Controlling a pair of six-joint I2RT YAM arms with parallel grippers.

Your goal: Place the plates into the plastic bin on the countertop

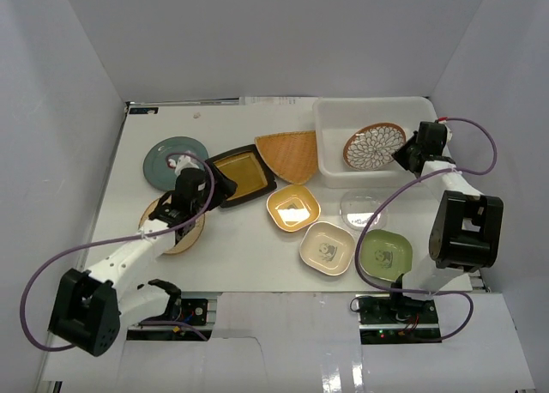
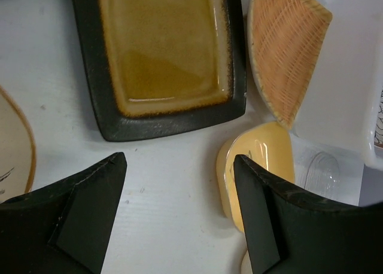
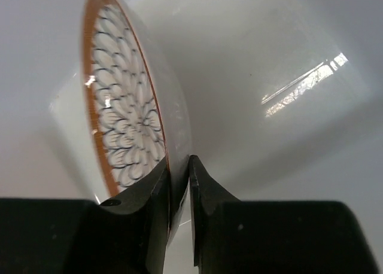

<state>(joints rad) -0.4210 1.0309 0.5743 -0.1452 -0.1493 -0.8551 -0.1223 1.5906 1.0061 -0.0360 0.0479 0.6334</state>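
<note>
We see the petal-patterned plate inside the white bin, which stands at the far right of the countertop. The right gripper reaches into the bin from the right. Its jaws are almost closed, with the plate's orange rim pinched in the narrow slot between them. We cannot tell whether the plate already rests on the bin's floor.

The other plates lie on the countertop outside the bin. The woven tray sits just beside the bin's left wall, and the black-rimmed yellow dish lies to its left. The teal plate is further left. A yellow square dish, a cream square dish and a green square dish run in a diagonal toward the near right. The clear glass dish lies just in front of the bin.

The left gripper hovers at the near corner of the black-rimmed dish, its jaws spread wide and holding nothing. The tan oval plate lies partly under the left arm.
</note>
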